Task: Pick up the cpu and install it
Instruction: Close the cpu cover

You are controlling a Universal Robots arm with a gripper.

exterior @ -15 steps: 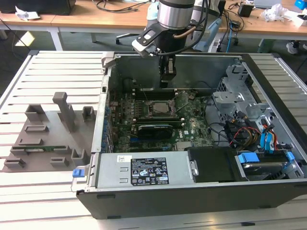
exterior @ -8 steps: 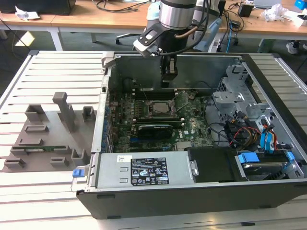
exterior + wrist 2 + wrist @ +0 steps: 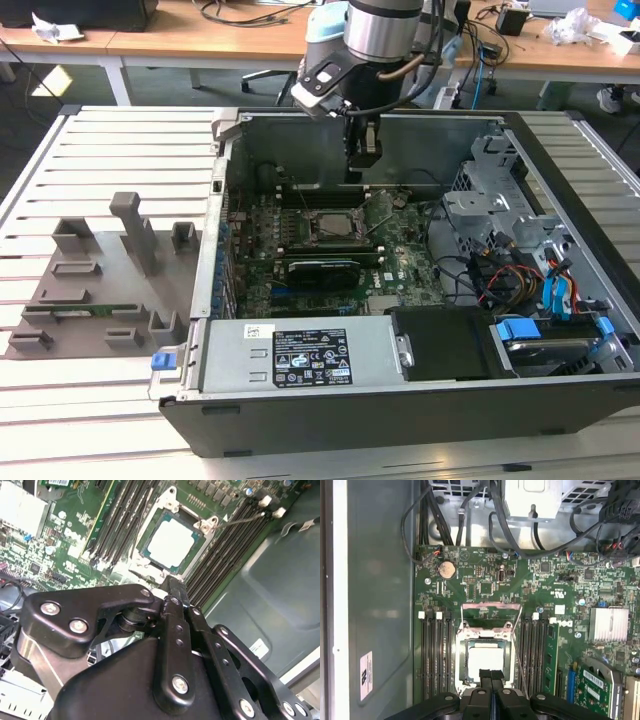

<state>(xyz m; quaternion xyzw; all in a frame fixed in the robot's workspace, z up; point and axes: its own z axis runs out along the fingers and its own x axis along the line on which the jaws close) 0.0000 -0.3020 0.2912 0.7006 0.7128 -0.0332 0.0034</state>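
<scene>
The cpu (image 3: 484,660) is a silvery square lying flat inside the motherboard socket (image 3: 461,652), with its top plate bare. It shows in both wrist views, cpu (image 3: 171,542), and as a small grey square, cpu (image 3: 329,224), in the exterior view. The socket's metal hold-down frame (image 3: 491,614) stands swung up and open. My gripper (image 3: 362,165) hangs a little above the board, just off the socket's edge and apart from the chip. Its fingertips (image 3: 485,673) are pressed together with nothing between them. In the second wrist view the gripper (image 3: 170,584) looks the same.
Memory slots (image 3: 434,655) flank the socket. A long black expansion card (image 3: 322,270) lies nearer the front of the case, then the power supply (image 3: 300,355). Drive cage and cables (image 3: 510,250) fill the exterior view's right. A grey fixture (image 3: 100,270) sits on the slatted table.
</scene>
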